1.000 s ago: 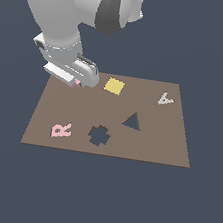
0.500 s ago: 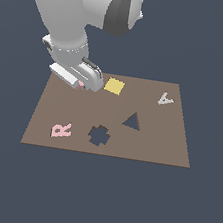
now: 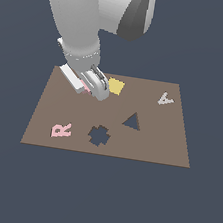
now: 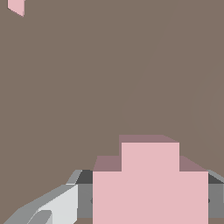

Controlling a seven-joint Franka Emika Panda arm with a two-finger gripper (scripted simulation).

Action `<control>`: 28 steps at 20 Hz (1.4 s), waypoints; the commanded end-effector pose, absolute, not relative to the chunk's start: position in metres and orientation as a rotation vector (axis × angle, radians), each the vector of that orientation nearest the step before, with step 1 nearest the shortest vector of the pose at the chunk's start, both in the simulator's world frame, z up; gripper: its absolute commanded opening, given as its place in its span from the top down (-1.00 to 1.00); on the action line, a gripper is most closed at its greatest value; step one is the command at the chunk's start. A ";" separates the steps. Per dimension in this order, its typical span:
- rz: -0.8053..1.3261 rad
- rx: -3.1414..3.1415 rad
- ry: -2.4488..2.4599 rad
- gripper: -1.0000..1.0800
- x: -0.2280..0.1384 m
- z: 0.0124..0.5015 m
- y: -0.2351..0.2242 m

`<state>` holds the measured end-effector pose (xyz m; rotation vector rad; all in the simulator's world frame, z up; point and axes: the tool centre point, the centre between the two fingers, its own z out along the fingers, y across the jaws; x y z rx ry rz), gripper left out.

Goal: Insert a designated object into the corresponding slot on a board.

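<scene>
Gripper (image 3: pixel 93 86) is clamped on the pink cross block (image 4: pixel 150 183), which fills the wrist view between the fingers (image 4: pixel 52 208) over the bare brown board (image 3: pixel 149 139). On the board: pink letter R (image 3: pixel 61 130) nearest, cross slot (image 3: pixel 99 135) just beside it and empty, triangle cutout (image 3: pixel 131 121) behind. Farther back are the yellow square (image 3: pixel 116 86) beside the gripper and a grey letter A (image 3: pixel 165 99); the only readable marks are R and A.
</scene>
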<state>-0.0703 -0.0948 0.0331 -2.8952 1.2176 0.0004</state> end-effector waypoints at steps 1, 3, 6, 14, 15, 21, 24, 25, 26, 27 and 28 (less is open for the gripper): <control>-0.001 -2.847 1.326 1.00 -0.063 0.034 -0.084; -0.001 -2.804 1.415 1.00 -0.057 0.034 -0.076; -0.001 -2.733 1.547 1.00 -0.046 0.035 -0.064; -0.001 -2.508 1.890 1.00 -0.012 0.037 -0.038; -0.001 -2.476 1.932 1.00 -0.007 0.037 -0.035; -0.001 -2.267 2.172 1.00 0.025 0.038 -0.023; 0.000 -2.165 2.274 1.00 0.040 0.039 -0.020; 0.000 -2.133 2.305 1.00 0.044 0.039 -0.020; 0.000 -2.101 2.334 1.00 0.049 0.039 -0.019; 0.000 -2.071 2.361 1.00 0.053 0.039 -0.019; 0.000 -2.041 2.386 1.00 0.057 0.040 -0.019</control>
